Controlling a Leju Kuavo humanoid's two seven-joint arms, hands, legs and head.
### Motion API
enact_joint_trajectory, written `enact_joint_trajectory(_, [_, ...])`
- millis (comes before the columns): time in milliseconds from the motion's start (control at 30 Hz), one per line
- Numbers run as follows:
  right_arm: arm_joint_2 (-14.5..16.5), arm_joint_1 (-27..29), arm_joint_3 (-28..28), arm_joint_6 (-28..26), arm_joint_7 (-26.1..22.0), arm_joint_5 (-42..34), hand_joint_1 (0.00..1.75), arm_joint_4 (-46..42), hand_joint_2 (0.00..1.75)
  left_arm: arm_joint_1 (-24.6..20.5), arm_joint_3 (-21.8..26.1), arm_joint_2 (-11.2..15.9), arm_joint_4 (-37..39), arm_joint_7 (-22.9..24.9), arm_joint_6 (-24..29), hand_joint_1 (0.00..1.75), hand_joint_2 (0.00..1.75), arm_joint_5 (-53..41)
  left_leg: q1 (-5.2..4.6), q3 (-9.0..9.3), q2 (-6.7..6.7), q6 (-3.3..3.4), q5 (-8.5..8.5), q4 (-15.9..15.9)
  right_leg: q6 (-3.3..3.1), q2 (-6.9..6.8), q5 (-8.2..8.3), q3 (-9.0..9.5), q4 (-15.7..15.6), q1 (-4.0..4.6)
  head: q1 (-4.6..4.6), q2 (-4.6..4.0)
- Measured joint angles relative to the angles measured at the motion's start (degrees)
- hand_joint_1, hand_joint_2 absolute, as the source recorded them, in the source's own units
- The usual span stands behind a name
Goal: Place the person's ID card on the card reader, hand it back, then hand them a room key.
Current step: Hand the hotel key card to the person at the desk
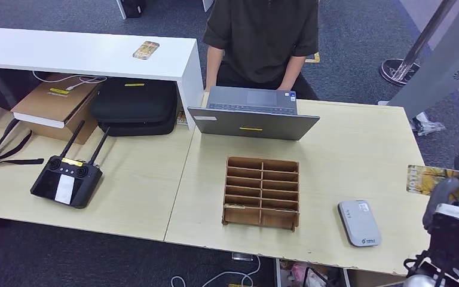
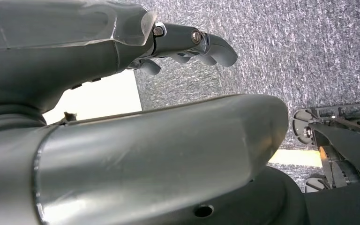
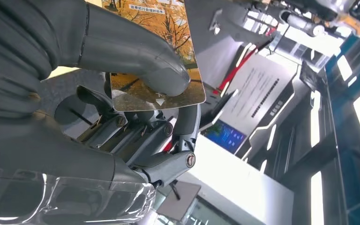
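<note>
- The right hand [image 1: 448, 206] is raised at the right edge of the tabletop [image 1: 346, 161], holding the card [image 1: 433, 179] above the surface; the wrist view shows the thumb [image 3: 145, 61] pressing the card [image 3: 161, 70] against the fingers behind it.
- The card reader [image 1: 359, 222], a flat grey pad, lies near the front edge of the tabletop, to the left of the held card and just right of the wooden tray [image 1: 262, 192].
- The card looks thin, stiff, light and glossy, so it would likely slip if pinched loosely; a grip across its flat faces near one end leaves the rest free to lay on the reader.
- The left hand [image 2: 187, 44] hangs over the carpet, fingers open and holding nothing.
- A person [image 1: 263, 36] sits behind the laptop [image 1: 252, 113] on the far side.
</note>
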Motion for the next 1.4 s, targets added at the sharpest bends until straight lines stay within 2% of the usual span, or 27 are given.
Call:
enact_joint_trajectory(267, [0.9, 1.0, -1.2, -0.4, -0.3, -0.3, 1.75, -1.3, 1.75, 0.0, 0.1, 0.0, 0.0, 0.0, 0.0, 0.0, 0.0, 0.0, 0.0, 0.01, 0.01, 0.0, 0.0, 0.0, 0.0, 0.0, 0.0, 0.01, 0.0, 0.0, 0.01, 0.0])
enact_joint_trajectory(500, [1.7, 1.1, -0.9, -2.9, -1.6, 0.2, 1.75, -1.6, 1.75, -0.1, 0.1, 0.0, 0.0, 0.0, -0.2, 0.0, 0.0, -0.7, 0.0, 0.0, 0.01, 0.0, 0.0, 0.0, 0.0, 0.0, 0.0, 0.01, 0.0, 0.0, 0.01, 0.0])
enact_joint_trajectory(667, [3.0, 0.3, 3.5, -2.9, -1.5, 2.1, 1.75, -1.2, 1.75, -0.3, 0.1, 0.0, 0.0, 0.1, -0.8, 0.0, 0.0, -1.3, 0.02, 0.0, 0.01, 0.0, 0.01, 0.0, 0.0, 0.01, 0.0, 0.01, 0.0, 0.02, 0.0, 0.0])
enact_joint_trajectory(800, [4.6, -0.7, 8.2, -2.0, 0.5, 5.1, 1.75, -1.1, 1.75, -0.4, 0.1, -0.1, 0.0, 0.4, -1.1, 0.0, 0.0, -2.1, 0.02, 0.02, 0.01, 0.0, 0.02, 0.0, 0.0, 0.01, 0.0, 0.01, 0.0, 0.02, 0.0, 0.0])
enact_joint_trajectory(933, [5.3, -2.1, 11.0, 2.2, 3.2, 7.5, 1.75, -0.5, 1.75, -0.7, 0.1, -0.3, 0.0, 1.0, -1.7, 0.0, 0.0, -3.2, 0.02, -0.02, 0.01, 0.01, 0.03, 0.0, 0.0, 0.01, 0.0, 0.02, 0.0, 0.02, 0.01, 0.0])
enact_joint_trajectory(1033, [5.3, -5.3, 13.0, 9.2, 4.9, 10.3, 1.75, 1.6, 1.75, -1.1, 0.0, -0.3, 0.0, 1.5, -2.6, 0.0, 0.0, -4.4, 0.01, -0.03, 0.04, 0.01, 0.04, 0.0, -0.01, 0.05, 0.02, 0.01, 0.0, 0.01, 0.01, 0.0])
enact_joint_trajectory(1133, [5.3, -10.9, 15.4, 15.6, 5.5, 12.4, 1.75, 5.8, 1.75, -1.8, -0.2, -0.4, 0.0, 1.9, -3.3, 0.0, 0.0, -5.4, 0.0, -0.01, 0.06, 0.02, 0.09, 0.0, 0.0, 0.06, 0.07, 0.01, 0.0, 0.0, 0.01, 0.0])
enact_joint_trajectory(1400, [3.9, -27.0, 21.2, 20.3, 4.9, 10.4, 1.75, 19.0, 1.75, -2.1, -0.2, -0.4, 0.0, 1.9, -3.8, 0.0, 0.0, -6.5, 0.01, 0.01, 0.04, 0.01, 0.13, 0.0, -0.02, 0.06, 0.12, 0.0, 0.1, 0.01, 0.01, 0.0])
